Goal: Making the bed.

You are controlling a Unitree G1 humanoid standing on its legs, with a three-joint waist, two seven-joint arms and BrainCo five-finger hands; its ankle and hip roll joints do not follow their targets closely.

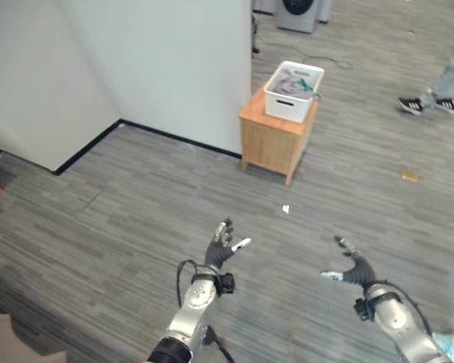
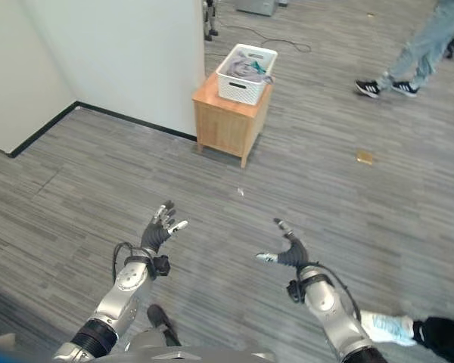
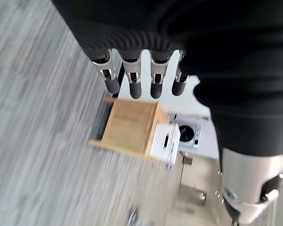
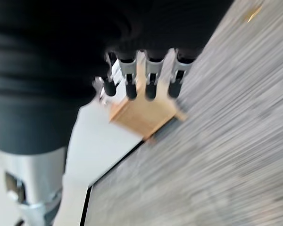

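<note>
Grey wood-grain floor (image 1: 136,197) runs across the whole scene, bounded at the far left by a white wall (image 1: 151,60) with a dark skirting strip. Against the wall's corner stands a small wooden cabinet (image 1: 276,140), and on top of it sits a white basket (image 1: 293,92) holding what looks like crumpled cloth, though the contents are hard to make out. Beyond it, at the far right, a person's legs and dark shoes (image 1: 431,102) stand on the floor. Nearer the robot, the left hand (image 1: 222,248) hangs over bare floor with fingers straight and spread, holding nothing. The right hand (image 1: 352,268) hovers well apart from it, fingers likewise relaxed and empty. A small white scrap (image 1: 286,209) lies on the floor between the hands and the cabinet.
</note>
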